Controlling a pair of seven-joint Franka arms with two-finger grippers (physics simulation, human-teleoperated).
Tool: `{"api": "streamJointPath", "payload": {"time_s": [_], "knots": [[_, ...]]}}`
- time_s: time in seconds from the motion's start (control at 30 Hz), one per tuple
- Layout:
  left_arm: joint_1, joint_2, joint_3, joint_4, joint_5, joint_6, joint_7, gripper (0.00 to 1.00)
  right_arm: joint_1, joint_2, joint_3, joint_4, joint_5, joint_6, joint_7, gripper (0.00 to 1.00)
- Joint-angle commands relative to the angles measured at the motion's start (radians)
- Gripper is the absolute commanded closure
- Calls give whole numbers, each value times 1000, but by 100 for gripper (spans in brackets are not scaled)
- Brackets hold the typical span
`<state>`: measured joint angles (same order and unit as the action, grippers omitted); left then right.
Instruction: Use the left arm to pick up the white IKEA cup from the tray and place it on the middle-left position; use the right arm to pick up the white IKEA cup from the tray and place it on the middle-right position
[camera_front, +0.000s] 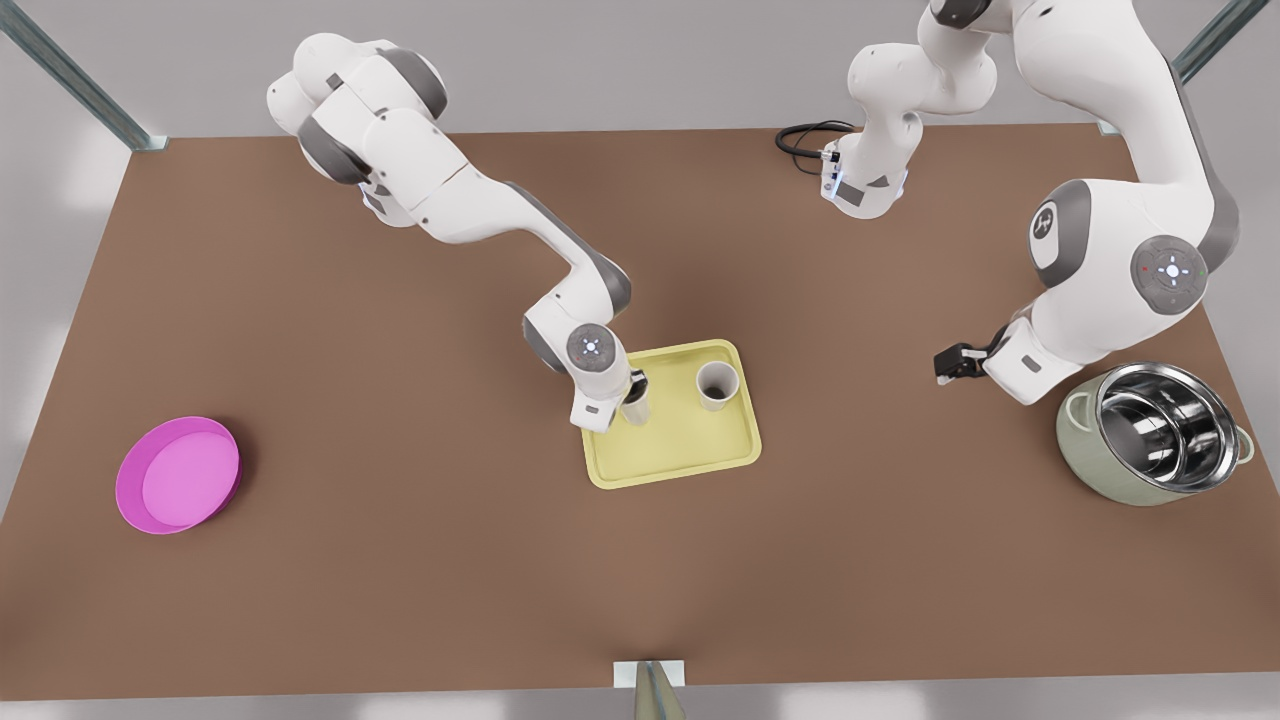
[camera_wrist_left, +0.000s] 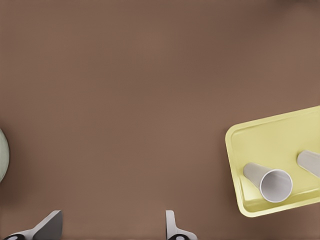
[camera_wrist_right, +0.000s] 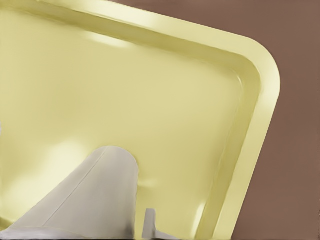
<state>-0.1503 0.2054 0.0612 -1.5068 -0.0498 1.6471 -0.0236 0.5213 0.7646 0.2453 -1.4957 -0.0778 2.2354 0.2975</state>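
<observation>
Tray check: you have the flat pale-yellow rectangular tray (camera_front: 680, 460) with rounded corners near the middle of the brown table (camera_front: 420, 560), and both white cups sit inside its low rim. The first white cup (camera_front: 717, 385) stands upright with its mouth open upward, in the tray's far half toward the front view's right, with nothing touching it. The second white cup (camera_front: 637, 404) stands by the tray's edge on the front view's left, right against the right hand (camera_front: 630, 412). That hand is lowered into the tray on the arm reaching in from the front view's upper left. In the right wrist view the cup's pale wall sits close up over the yellow tray floor. Note that you cannot tell from these views whether the right hand is clenched on the cup or just around it. Your left hand (camera_front: 950, 362) hangs above bare table on the front view's right, well apart from the tray. It is released, and in the left wrist view its fingers (camera_wrist_left: 172, 227) stand wide apart over brown table. Just beside that arm sits the pale-green pot with a shiny steel inside (camera_front: 1150, 435). The round magenta dish (camera_front: 180, 475) lies far off at the front view's left.
</observation>
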Motion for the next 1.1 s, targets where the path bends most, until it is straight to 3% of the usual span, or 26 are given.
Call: {"api": "streamJointPath", "payload": {"time_s": [0.0, 0.17, 0.27, 0.33, 0.4, 0.53, 0.6, 0.7, 0.77, 0.97, 1.03, 1.07], "knots": [[0, -1, 0, 0, 1, 4, -3, 0, -3, -7, 0, 5, -28, -3, 55, 83], [0, -1, 0, 0, 1, 2, -3, 0, -66, -83, 15, 6, -4, -14, 54, 89], [-2, -1, -1, 0, 1, 0, -4, 0, -185, -243, 17, 6, 59, -195, -52, 89], [-3, 0, -1, -4, 1, 5, -4, 0, -339, -376, -17, -6, 63, -344, -172, 87], [-28, 26, -4, -7, 1, 40, -52, 0, -359, -407, -119, -6, 63, -381, -219, 88], [-72, 75, -4, 0, 1, 112, -122, 0, -425, -357, -241, -8, 64, -362, -265, 88], [-199, 137, -4, 5, 85, 169, -311, 0, -426, -285, -245, -6, 64, -277, -264, 88], [-199, 138, -4, 7, 62, 181, -315, 0, -434, -206, -247, -5, 64, -168, -264, 88], [-279, 163, -4, -3, 36, 220, -427, 0, -432, -177, -247, -5, 64, -109, -261, 88], [-353, 190, -4, -55, 38, 276, -515, 0, -434, -120, -247, -5, 64, -103, -265, 86], [-362, 155, -11, -194, 18, 442, -520, 0, -435, -113, -247, -5, 64, -105, -264, 78], [-362, 154, -15, -231, -27, 503, -445, 0, -435, -111, -247, -5, 64, -105, -264, 65]]}}
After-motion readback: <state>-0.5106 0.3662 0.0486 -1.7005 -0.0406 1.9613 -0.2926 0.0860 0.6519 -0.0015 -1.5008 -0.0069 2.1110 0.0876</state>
